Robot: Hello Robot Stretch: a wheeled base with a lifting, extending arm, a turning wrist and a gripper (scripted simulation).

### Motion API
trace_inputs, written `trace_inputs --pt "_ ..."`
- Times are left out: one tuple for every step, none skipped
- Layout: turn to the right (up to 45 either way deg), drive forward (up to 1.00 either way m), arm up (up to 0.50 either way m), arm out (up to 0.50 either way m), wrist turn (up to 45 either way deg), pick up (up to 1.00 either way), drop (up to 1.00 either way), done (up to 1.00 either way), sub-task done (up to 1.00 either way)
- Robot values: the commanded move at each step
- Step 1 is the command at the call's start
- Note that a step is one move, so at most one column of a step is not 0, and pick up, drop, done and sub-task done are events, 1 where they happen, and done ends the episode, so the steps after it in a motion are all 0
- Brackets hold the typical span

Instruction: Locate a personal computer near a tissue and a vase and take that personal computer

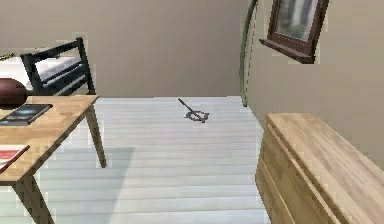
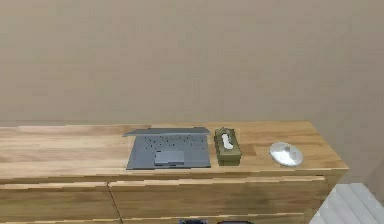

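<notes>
Starting with the forward view: a pale plank floor [image 1: 170, 160] runs to a plain beige wall. At the left stands a light wooden table [image 1: 65, 112] with slanted legs, bearing a dark brown oval ball [image 1: 10, 90] and 2 flat, book-like slabs. Behind it is a dark slatted frame [image 1: 60, 62]. At the right is a grainy wooden dresser [image 1: 320, 165].

In the arm side view, the personal computer [image 2: 168, 148], grey, thin and opened, lies on a smooth wooden dresser top [image 2: 60, 140]. Just beside it is an olive tissue box [image 2: 228, 145], and a low round pale-grey vessel [image 2: 287, 153] sits near. Whether the box bears print cannot be told. How the jaws stand cannot be told.
</notes>
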Motion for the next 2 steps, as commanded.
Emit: trace_inputs --pt "0.0 0.0 0.0 0.32 0.0 0.0 0.0 0.0 0.0" --pt "0.0 0.0 0.0 0.0 45.0 0.0 0.0 0.0 0.0"
